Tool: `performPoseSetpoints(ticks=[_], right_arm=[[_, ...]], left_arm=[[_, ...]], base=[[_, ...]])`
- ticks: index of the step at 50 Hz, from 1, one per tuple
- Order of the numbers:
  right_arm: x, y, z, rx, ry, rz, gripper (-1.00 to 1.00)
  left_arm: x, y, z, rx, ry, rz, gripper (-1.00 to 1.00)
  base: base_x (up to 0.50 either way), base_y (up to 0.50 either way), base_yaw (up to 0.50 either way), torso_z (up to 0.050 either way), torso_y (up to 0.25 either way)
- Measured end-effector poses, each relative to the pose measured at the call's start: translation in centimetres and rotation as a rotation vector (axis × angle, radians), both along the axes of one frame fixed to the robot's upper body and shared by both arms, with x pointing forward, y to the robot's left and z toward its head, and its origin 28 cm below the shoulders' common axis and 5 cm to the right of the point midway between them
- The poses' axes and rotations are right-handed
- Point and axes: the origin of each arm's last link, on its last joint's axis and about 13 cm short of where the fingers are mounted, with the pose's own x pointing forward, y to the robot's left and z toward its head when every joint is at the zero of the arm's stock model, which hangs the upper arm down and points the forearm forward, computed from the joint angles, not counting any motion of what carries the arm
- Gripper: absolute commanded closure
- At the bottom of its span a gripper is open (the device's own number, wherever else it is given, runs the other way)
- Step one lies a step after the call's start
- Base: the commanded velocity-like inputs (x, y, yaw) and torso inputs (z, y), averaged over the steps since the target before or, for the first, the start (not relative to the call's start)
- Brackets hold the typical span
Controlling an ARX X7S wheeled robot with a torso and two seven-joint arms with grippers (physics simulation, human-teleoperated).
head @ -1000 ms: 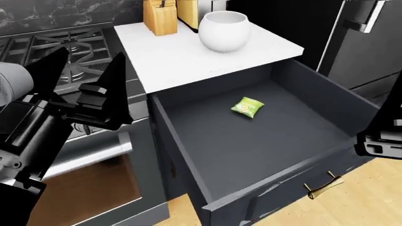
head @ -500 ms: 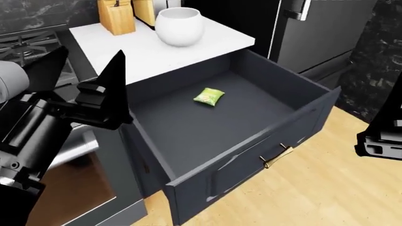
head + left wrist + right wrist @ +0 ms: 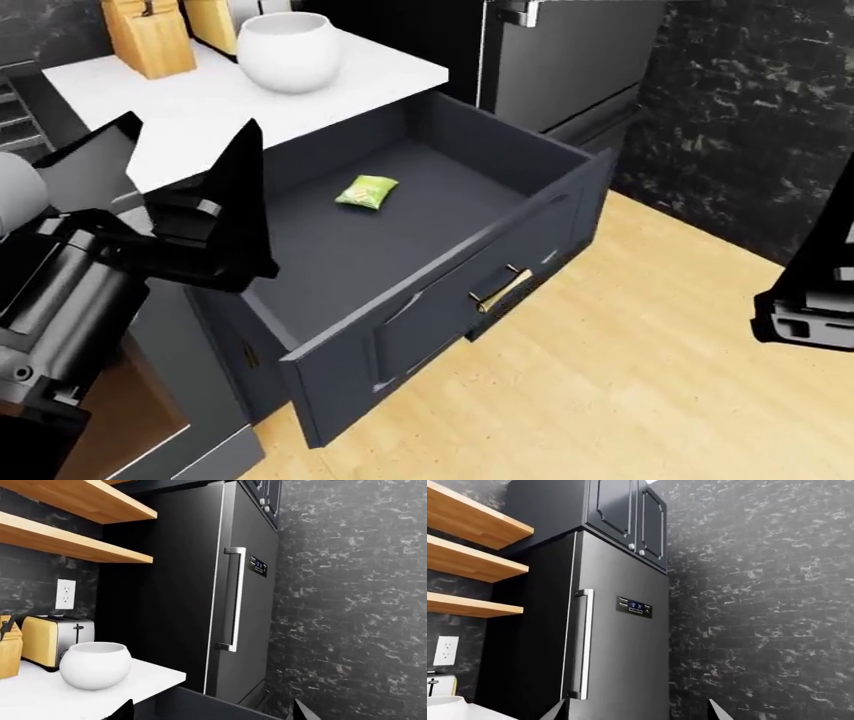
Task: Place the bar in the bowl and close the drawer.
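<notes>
The lime-green bar (image 3: 367,192) lies flat on the floor of the open dark drawer (image 3: 441,285), whose black front carries a brass handle (image 3: 499,290). The white bowl (image 3: 283,50) stands on the white counter (image 3: 200,100) behind the drawer; it also shows in the left wrist view (image 3: 95,665). My left gripper (image 3: 174,190) is open and empty, held high at the drawer's left side. In its own view only the fingertips (image 3: 123,711) show, wide apart. My right gripper (image 3: 637,711) is open and empty; the head view shows only part of that arm (image 3: 807,310) at the right edge.
A wooden knife block (image 3: 144,35) and a steel-and-yellow toaster (image 3: 50,639) stand on the counter by the bowl. A tall black fridge (image 3: 220,595) is right of the counter, against a dark marbled wall (image 3: 761,110). Wooden floor (image 3: 627,380) lies in front.
The head view has swung right: drawer, counter and bowl have shifted left in the picture, and more floor and wall show. Both grippers keep their places in the view.
</notes>
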Motion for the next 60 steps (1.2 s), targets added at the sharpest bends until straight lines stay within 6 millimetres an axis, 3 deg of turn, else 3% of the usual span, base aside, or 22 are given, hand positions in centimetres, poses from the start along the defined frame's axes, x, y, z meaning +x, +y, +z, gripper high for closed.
performPoseSetpoints(ticks=[28, 37, 60], right_arm=[[0.6, 0.5, -0.9, 0.01, 0.023, -0.019, -1.0], [0.9, 0.8, -0.8, 0.009, 0.012, -0.012, -1.0], [1.2, 1.1, -0.8, -0.033, -0.003, -0.034, -1.0]], left_arm=[[0.1, 0.0, -0.5, -0.01, 0.014, -0.006, -1.0], [0.1, -0.1, -0.5, -0.013, 0.016, -0.008, -1.0], [0.1, -0.1, -0.4, -0.019, 0.017, -0.012, -1.0]], base=[[-0.12, 0.14, -0.5, 0.0, 0.0], [0.02, 0.01, 0.0, 0.0, 0.0], [0.4, 0.3, 0.0, 0.0, 0.0]])
